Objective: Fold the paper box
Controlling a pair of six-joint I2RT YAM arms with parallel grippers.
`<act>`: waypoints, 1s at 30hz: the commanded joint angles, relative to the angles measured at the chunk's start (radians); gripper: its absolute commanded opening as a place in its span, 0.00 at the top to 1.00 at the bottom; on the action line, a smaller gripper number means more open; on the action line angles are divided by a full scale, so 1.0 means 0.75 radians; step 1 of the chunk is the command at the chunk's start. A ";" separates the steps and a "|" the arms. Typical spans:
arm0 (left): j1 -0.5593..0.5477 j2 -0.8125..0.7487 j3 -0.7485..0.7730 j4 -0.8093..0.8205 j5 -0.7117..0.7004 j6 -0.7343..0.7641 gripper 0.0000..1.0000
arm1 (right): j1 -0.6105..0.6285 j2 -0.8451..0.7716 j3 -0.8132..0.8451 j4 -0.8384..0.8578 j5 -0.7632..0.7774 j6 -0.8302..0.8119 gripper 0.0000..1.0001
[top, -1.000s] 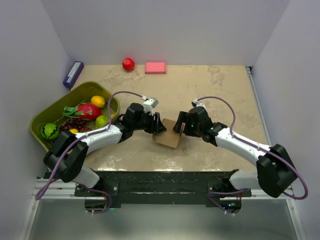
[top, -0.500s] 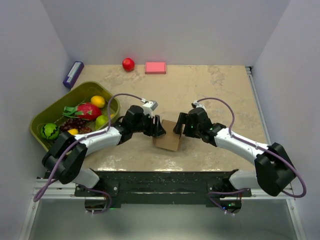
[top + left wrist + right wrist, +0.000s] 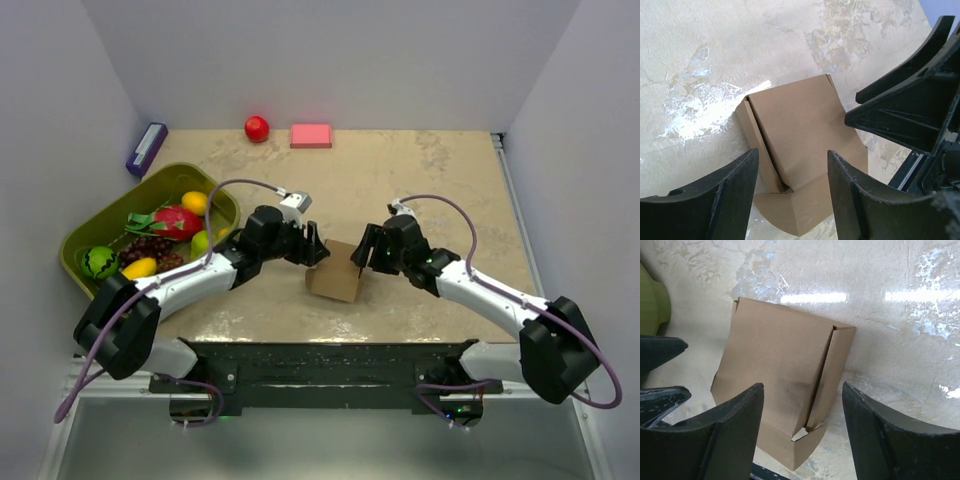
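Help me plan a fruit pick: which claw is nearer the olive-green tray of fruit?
Left. The left claw is right of the olive-green tray, beside the brown cardboard box; the right claw is farther away, across that box.

From above, the left tool [image 3: 320, 250] and right tool [image 3: 359, 256] hide parts of the paper box's [image 3: 336, 280] left and right sides.

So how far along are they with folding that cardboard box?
Roughly midway, I'd say. Done: the paper box has already taken carton shape, with its big panels creased. In hand: the left gripper and right gripper hang open on either side of it, neither gripping. Left: a narrow side flap sits loose with a gap at its lower corner, so it probably needs tucking in.
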State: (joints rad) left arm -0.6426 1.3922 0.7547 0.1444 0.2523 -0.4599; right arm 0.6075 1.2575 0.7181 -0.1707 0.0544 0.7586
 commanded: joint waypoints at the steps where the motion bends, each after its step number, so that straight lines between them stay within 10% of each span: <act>1: 0.000 0.058 -0.018 0.073 -0.015 0.024 0.40 | -0.006 -0.020 -0.051 0.021 -0.019 0.019 0.39; 12: -0.002 0.185 -0.084 0.079 -0.030 0.049 0.44 | -0.006 0.060 -0.145 0.066 -0.015 0.017 0.51; 30: 0.016 -0.075 -0.008 0.049 0.034 0.026 0.27 | -0.020 0.019 -0.008 0.072 -0.150 0.009 0.39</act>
State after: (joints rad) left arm -0.6415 1.4132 0.7063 0.1619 0.2371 -0.4278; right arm 0.6010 1.2694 0.6743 -0.1585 0.0048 0.7670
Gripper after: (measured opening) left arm 0.723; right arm 0.604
